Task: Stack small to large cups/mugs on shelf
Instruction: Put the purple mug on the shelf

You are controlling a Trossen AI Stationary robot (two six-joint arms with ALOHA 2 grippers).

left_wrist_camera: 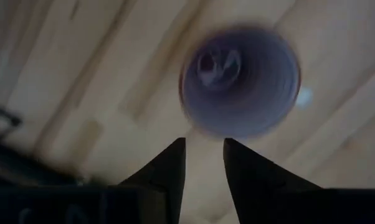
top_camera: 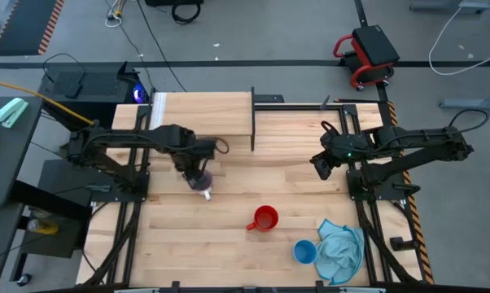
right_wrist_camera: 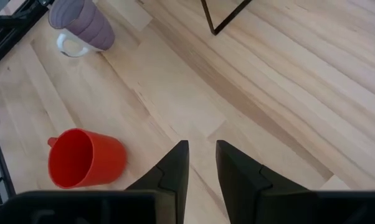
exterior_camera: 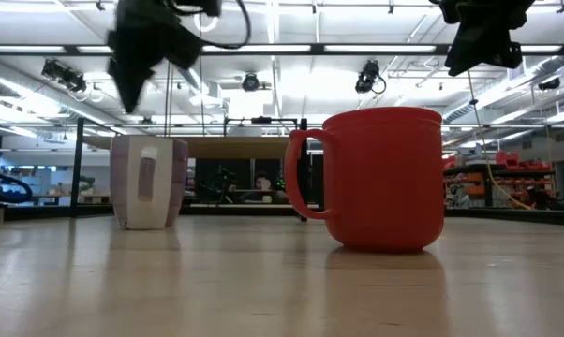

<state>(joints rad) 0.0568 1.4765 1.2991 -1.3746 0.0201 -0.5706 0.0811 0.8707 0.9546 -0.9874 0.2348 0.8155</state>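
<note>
Wooden tabletop (top_camera: pixel 229 244) fills mid-frame in high view, warehouse-ish room behind. Shelf (top_camera: pixel 203 114) at upper middle, nothing on it, so stacking basically not started imo.

- red cup (top_camera: pixel 264 218) upright, lower centre, untouched
- light blue cup (top_camera: pixel 304 251) lower right, touching light blue cloth (top_camera: pixel 340 250)
- purple cup (top_camera: pixel 203 185) on table left of centre, below shelf
- left gripper (top_camera: pixel 194 171) right over purple cup, fingers apart, gripping nothing
- right gripper (top_camera: pixel 321 165) hovers mid-right, jaws parted, empty

All three cups left to go.
</note>
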